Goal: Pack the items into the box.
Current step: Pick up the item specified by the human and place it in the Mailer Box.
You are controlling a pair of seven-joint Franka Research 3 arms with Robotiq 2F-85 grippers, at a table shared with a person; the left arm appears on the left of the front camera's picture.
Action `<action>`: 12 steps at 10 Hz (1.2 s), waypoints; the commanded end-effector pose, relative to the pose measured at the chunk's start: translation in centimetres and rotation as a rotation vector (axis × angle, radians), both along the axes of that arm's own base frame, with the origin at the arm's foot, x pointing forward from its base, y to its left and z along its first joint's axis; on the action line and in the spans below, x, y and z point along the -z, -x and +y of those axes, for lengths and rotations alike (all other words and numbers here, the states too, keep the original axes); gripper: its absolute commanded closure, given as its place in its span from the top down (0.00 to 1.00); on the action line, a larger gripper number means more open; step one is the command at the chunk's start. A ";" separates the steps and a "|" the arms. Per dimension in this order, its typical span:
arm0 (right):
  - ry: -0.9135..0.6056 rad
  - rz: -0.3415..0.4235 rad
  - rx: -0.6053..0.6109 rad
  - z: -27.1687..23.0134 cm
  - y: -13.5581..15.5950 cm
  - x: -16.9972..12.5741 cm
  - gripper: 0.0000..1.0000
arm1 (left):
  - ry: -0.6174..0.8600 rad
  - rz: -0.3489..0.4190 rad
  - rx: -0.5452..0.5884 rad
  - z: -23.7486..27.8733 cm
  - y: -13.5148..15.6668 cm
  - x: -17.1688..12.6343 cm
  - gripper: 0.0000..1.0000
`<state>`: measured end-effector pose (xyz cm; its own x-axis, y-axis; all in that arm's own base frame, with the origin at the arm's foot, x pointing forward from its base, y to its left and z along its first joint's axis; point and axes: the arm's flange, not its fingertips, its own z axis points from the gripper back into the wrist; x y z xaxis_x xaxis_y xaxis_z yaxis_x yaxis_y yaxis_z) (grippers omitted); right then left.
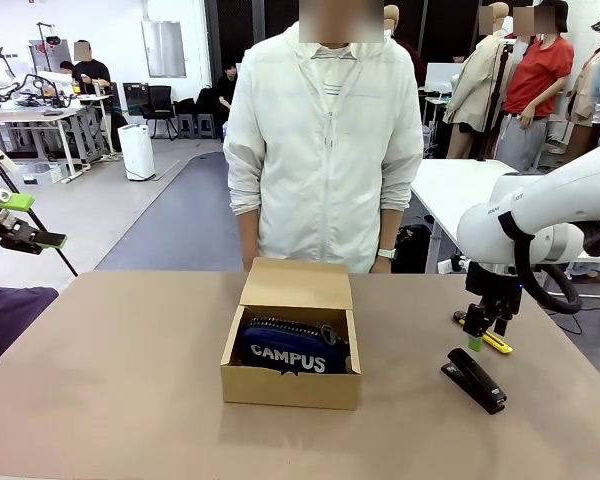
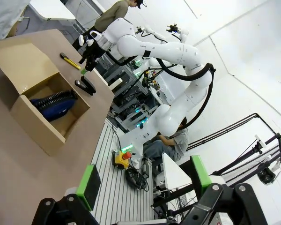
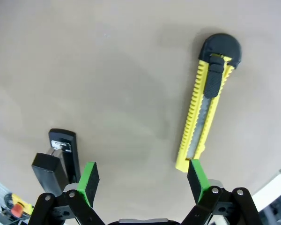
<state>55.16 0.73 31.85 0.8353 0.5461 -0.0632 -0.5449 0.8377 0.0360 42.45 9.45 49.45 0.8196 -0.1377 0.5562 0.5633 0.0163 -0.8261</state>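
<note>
Hanging above the right part of the table [image 1: 130, 400], the right gripper [image 3: 141, 174] had its jaws spread wide and clasped nothing, as we saw from its wrist camera. The slim yellow-and-black utility knife [image 3: 203, 117] lay flat on the bare tabletop beneath it, near the right edge and well apart from the box [image 1: 290, 388]; one green pad [image 3: 196, 180] stood at the knife's near end, and we could not tell whether the two touched. The black stapler [image 3: 61, 154] lay beside the other pad, and in the front view we placed it just nearer the robot's edge of the table than the knife, apart from it. We found the small brown cardboard box at the middle of the table, its hinged lid flap [image 1: 298, 285] standing open on the side toward the far edge. The navy pouch [image 1: 285, 352] sat inside it, zip uppermost, its white "CAMPUS" lettering turned toward the robot's edge. The left gripper [image 1: 32, 220] was poised beyond the table's left edge, raised above the tabletop, its jaws likewise parted and empty. A person [image 1: 320, 150] in a pale zipped jacket stood at the far edge, directly behind the box, both arms lowered and a watch [image 1: 385, 254] on one wrist; the hands were largely hidden from us behind the table's far edge
</note>
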 end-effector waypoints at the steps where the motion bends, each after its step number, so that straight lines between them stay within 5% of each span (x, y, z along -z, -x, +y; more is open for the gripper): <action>1: 0.043 -0.049 -0.007 -0.4 -0.1 0.1 1.00 | -0.002 -0.014 0.017 0.3 0.2 0.0 1.00; 5: 0.047 -0.117 0.032 -1.1 -1.2 1.1 1.00 | -0.002 -0.014 0.017 0.3 0.2 0.0 1.00; 12: 0.055 -0.126 0.025 -1.5 -3.5 2.3 1.00 | -0.002 -0.014 0.017 0.3 0.2 0.0 1.00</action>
